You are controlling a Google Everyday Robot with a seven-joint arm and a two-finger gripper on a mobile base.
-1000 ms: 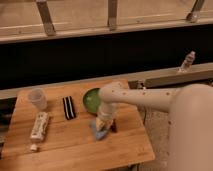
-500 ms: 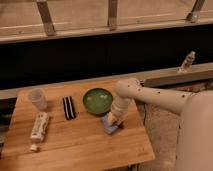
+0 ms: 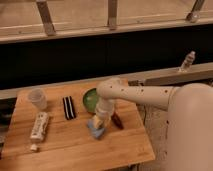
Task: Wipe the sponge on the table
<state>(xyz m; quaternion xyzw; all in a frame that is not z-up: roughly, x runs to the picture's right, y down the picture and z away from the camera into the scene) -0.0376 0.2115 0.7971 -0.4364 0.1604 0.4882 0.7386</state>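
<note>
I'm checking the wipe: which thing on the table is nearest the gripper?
The light-blue sponge, right under the gripper; the bowl, black block, tube and cup lie farther off.

An indoor robot test spot in an office-like building, not a home kitchen.

A butcher-block table (image 3: 65, 150) stands alone against a dark wall panel (image 3: 75, 55) topped by metal railing posts (image 3: 46, 20), with pale floor (image 3: 150, 12) of an upper level beyond them. A bottle (image 3: 187, 61) sits on the long ledge (image 3: 165, 76) alongside. Small household props are laid out apart on the table: a cup (image 3: 37, 98), a white tube (image 3: 39, 125), a black block (image 3: 68, 107) and a green bowl (image 3: 89, 98). The white arm's gripper (image 3: 100, 122) is down at the sponge (image 3: 96, 132) near the table's right side.
</note>
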